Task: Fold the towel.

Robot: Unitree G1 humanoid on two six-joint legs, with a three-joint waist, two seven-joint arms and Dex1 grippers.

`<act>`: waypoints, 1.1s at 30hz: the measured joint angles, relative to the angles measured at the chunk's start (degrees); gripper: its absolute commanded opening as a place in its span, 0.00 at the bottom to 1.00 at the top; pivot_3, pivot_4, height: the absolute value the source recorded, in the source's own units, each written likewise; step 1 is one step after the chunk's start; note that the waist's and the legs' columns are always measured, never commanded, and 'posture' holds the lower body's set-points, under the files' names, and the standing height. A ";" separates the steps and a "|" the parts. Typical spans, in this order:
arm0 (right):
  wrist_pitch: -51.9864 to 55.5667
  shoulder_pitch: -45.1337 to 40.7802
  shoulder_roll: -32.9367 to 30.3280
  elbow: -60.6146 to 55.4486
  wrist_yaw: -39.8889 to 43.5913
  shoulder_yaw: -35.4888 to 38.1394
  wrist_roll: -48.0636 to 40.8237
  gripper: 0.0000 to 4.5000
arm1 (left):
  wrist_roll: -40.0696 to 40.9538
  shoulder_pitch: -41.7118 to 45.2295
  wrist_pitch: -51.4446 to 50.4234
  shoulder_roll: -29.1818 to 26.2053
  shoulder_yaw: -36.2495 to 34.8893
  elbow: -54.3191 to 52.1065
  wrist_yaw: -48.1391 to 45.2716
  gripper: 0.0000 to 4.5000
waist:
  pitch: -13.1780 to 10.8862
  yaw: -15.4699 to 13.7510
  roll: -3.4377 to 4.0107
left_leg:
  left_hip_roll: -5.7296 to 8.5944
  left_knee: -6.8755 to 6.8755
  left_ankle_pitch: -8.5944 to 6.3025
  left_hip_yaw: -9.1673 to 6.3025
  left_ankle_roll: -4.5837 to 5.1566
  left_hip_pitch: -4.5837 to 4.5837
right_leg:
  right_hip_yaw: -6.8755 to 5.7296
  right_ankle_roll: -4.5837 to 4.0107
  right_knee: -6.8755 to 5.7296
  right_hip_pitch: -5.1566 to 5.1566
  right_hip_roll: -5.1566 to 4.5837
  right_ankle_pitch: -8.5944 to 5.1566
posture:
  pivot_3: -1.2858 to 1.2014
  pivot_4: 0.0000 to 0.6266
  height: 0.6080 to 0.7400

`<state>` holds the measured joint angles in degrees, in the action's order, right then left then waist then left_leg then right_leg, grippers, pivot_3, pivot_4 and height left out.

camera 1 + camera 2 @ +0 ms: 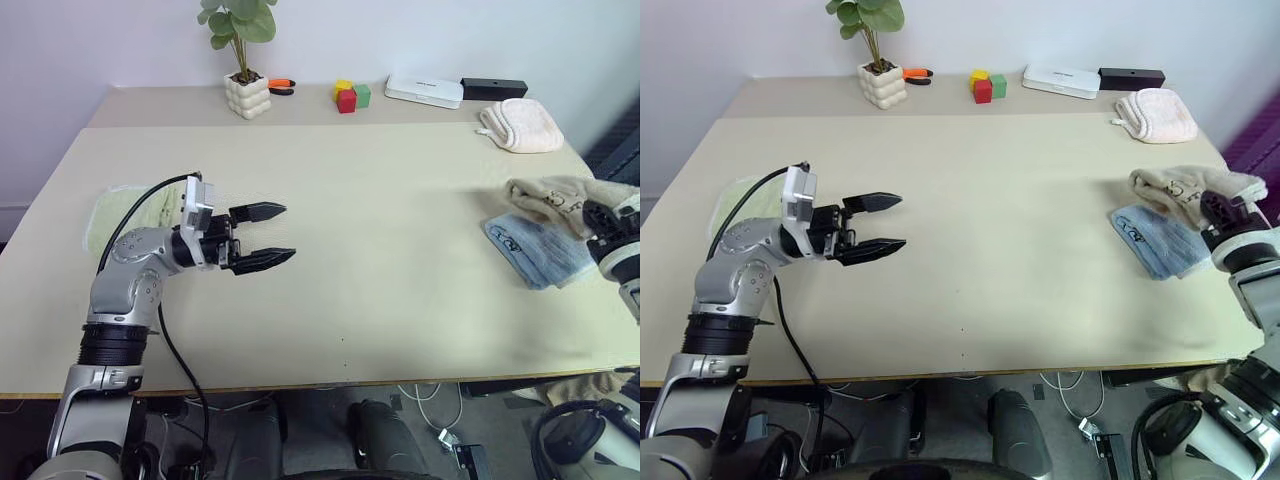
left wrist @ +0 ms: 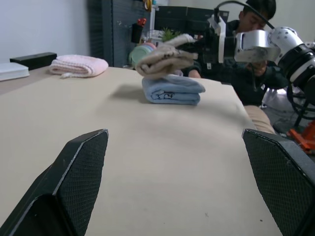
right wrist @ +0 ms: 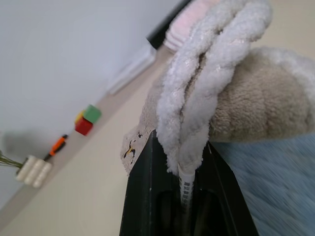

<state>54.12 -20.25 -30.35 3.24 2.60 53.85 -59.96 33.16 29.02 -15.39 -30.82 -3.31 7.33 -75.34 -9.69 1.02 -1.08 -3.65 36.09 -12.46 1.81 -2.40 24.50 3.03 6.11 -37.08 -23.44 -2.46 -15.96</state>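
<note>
The towel (image 1: 545, 193) is a beige, folded bundle at the table's right edge, held a little above a light-blue folded towel (image 1: 535, 250). My right gripper (image 1: 1218, 208) is shut on its pale corded edge. In the right wrist view the doubled edge of the towel (image 3: 197, 88) stands pinched between the black fingers (image 3: 142, 196). My left gripper (image 1: 278, 233) hovers over the left-middle of the table (image 1: 380, 290), open, pointing right, with nothing between its fingers. From the left wrist the towel (image 2: 165, 58) shows above the blue one.
A light-green cloth (image 1: 130, 210) lies under my left arm. A pink folded towel (image 1: 520, 125) sits at the back right. Along the far edge stand a potted plant (image 1: 245, 85), coloured blocks (image 1: 350, 96), a white box (image 1: 425, 91) and a black box (image 1: 493, 88). A person (image 2: 253, 29) sits beyond the table's right end.
</note>
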 measured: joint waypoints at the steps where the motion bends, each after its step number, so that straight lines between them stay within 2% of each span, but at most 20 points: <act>1: -0.06 0.89 -0.02 0.03 0.62 -0.45 0.02 0.01 | -0.03 0.03 0.00 0.01 0.13 0.05 -0.03 1.00 | 0.00 0.00 0.00 | 0.00 0.00 0.00 0.00 0.00 0.00 | 0.00 0.00 0.00 0.00 0.00 0.00 | 0.52 0.24 1.00; 11: -1.87 8.18 -0.99 3.37 5.76 -3.14 1.67 0.01 | -0.04 0.09 -0.03 0.02 0.22 0.43 -0.03 1.00 | 0.00 -0.04 0.00 | 0.01 0.02 0.00 0.00 0.00 -0.01 | 0.01 -0.07 0.01 0.01 0.00 -0.04 | 0.52 0.24 1.00; 17: -4.50 8.50 -1.61 4.04 6.80 -3.84 3.63 0.01 | -0.04 0.09 -0.03 0.02 0.25 0.43 0.04 1.00 | 0.00 -0.04 0.00 | 0.00 0.01 0.00 0.00 0.00 -0.01 | 0.01 -0.06 0.01 0.01 0.01 -0.04 | 0.52 0.24 1.00; 20: -4.55 8.49 -2.56 4.97 7.25 -3.93 4.01 0.22 | -0.05 0.08 -0.03 0.02 0.25 0.43 0.06 1.00 | 0.00 -0.12 0.00 | 0.00 0.03 0.00 -0.01 0.00 -0.01 | 0.00 -0.06 0.00 0.02 0.01 -0.04 | 0.52 0.24 1.00; 27: -4.55 8.61 -2.64 5.09 7.75 -5.13 4.92 0.99 | -0.10 0.09 -0.03 0.12 0.27 0.43 0.22 1.00 | 0.00 -0.11 0.00 | 0.01 0.03 0.00 0.00 0.00 -0.01 | 0.01 -0.06 0.01 0.02 0.00 -0.04 | 0.52 0.24 1.00; 33: -4.59 10.50 -4.02 4.90 8.29 -5.69 5.91 0.99 | -0.14 0.34 -0.03 0.70 0.31 0.44 0.48 1.00 | 0.00 -0.22 0.00 | 0.01 0.03 0.00 0.00 0.00 -0.01 | 0.01 -0.06 0.01 0.03 0.00 -0.04 | 0.52 0.24 1.00</act>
<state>49.53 -9.76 -34.37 8.14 10.89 48.17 -54.05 33.02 29.35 -15.42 -30.12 -3.01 7.77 -74.86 -9.69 0.79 -1.08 -3.64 36.13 -12.46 1.81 -2.40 24.50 3.04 6.05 -37.07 -23.41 -2.46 -16.00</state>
